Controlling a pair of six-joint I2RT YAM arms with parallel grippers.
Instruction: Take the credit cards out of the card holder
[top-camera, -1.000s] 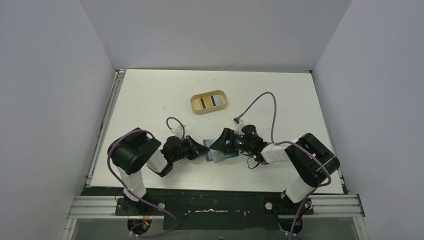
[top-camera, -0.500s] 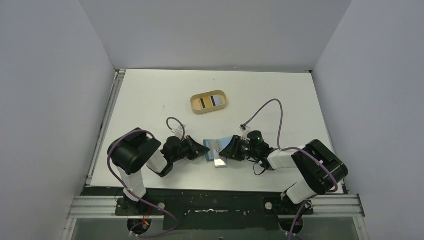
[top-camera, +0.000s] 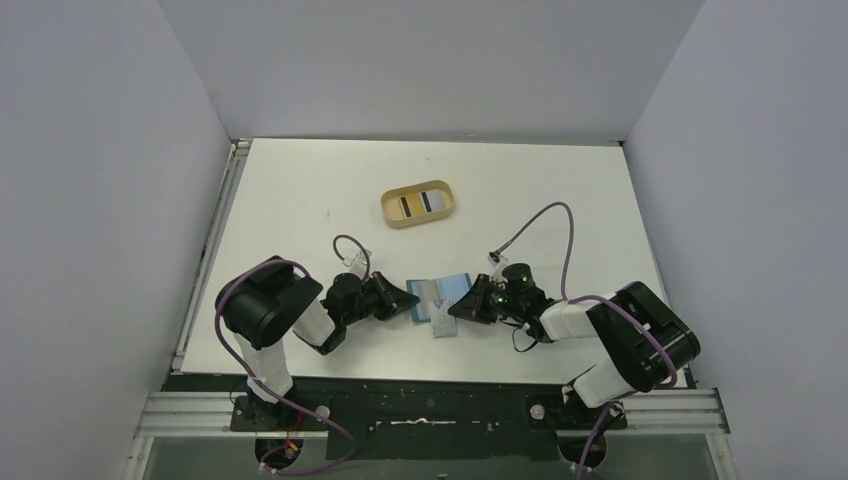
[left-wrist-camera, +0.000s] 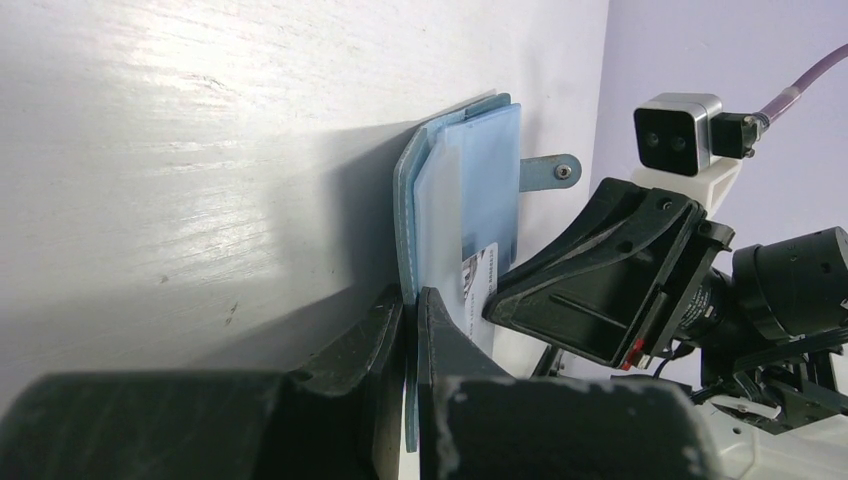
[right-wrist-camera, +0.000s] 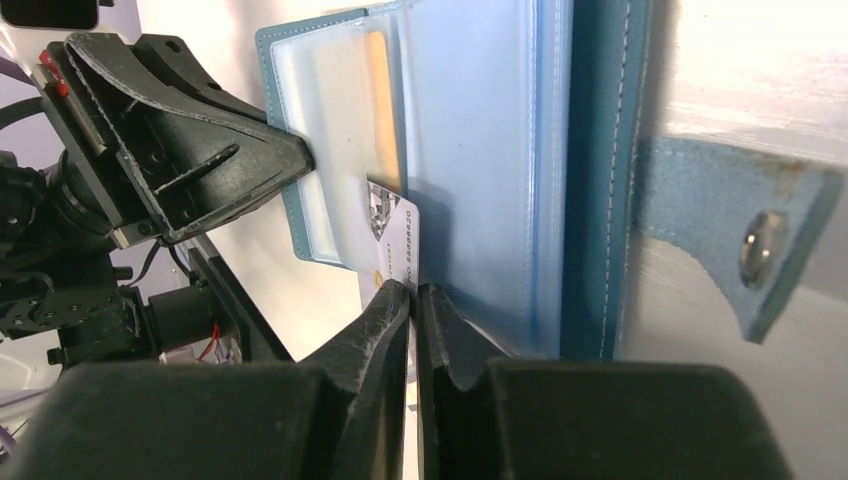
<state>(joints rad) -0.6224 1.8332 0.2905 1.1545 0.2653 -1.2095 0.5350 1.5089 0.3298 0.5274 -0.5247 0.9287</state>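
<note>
Pinching open card holder (top-camera: 450, 289), long axis left-right, with left fingers (left-wrist-camera: 375, 335); nipping credit card (right-wrist-camera: 397, 240), jutting toward frame bottom, with right fingers (right-wrist-camera: 375, 340).

We look down on the whole table (top-camera: 300, 200) from above and behind the arm bases (top-camera: 265, 385), while our two wrist cameras sit low and very close, facing each other across the open card holder (left-wrist-camera: 480, 170), which all three views share.
</note>
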